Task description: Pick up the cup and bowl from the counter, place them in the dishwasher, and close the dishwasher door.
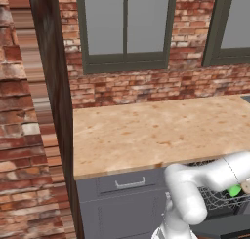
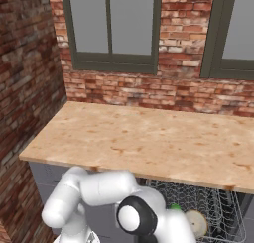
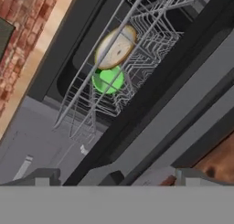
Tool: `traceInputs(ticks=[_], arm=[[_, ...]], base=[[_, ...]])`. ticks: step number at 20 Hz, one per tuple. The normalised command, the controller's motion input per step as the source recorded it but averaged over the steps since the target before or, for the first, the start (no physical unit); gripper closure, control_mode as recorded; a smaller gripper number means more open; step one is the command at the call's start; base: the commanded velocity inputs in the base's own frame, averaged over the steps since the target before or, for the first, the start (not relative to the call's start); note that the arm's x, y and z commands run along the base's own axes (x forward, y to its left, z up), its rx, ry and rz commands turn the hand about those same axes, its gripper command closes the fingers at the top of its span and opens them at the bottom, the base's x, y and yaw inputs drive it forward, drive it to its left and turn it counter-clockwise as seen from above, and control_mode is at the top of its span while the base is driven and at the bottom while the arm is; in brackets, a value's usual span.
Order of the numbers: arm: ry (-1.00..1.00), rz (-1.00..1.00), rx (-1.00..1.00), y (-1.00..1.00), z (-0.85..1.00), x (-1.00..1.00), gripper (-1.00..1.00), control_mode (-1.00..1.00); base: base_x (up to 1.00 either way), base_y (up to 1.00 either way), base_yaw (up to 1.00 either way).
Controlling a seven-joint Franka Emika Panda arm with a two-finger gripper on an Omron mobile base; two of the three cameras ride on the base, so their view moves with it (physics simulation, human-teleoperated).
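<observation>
A: Now, reading the hand view left to right, we note the counter (image 3: 32, 49) edge at far left, then the wire rack (image 3: 151, 31) pulled out of the dishwasher (image 3: 73, 49). The cup (image 3: 108, 80) lies in the rack, green, with the bowl (image 3: 116, 48) touching it just above, tipped on edge.

B: Agreed. From the right base view we log the same: cup (image 2: 174, 206) and bowl (image 2: 196, 223) side by side in the rack (image 2: 218, 207), below the counter (image 2: 149, 138). Tool state?

A: Gripper (image 3: 116, 175) fingertips stand well apart at the bottom of the hand view, nothing between them. We judge both items placed; the dishwasher door (image 3: 183, 109), the dark slab at right, is down and remains to be closed.

B: Risks, as we judge them: the rack is out, so lifting the door could jam against it. The bowl sits tilted and could topple against the cup if the rack is jolted.

A: Also, the elbow hangs close to the rack; a wide swing could clip the wires.
</observation>
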Motion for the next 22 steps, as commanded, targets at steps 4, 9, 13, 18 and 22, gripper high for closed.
traceInputs(ticks=[4,9,13,18,22], arm=[[-0.11,0.00,-0.04,0.00,-0.24,0.32,-1.00,-1.00],[-0.10,0.00,-0.03,0.00,-0.15,0.43,-1.00,-1.00],[-0.09,0.00,-0.02,0.00,-0.14,0.45,-1.00,-1.00],[-0.09,0.00,-0.01,0.00,-0.19,0.38,-1.00,-1.00],[-0.09,0.00,-0.03,0.00,-0.21,0.43,-1.00,-1.00]], base=[[0.00,0.00,0.00],[0.00,0.00,0.00],[0.00,0.00,0.00],[0.00,0.00,0.00],[0.00,0.00,0.00]])
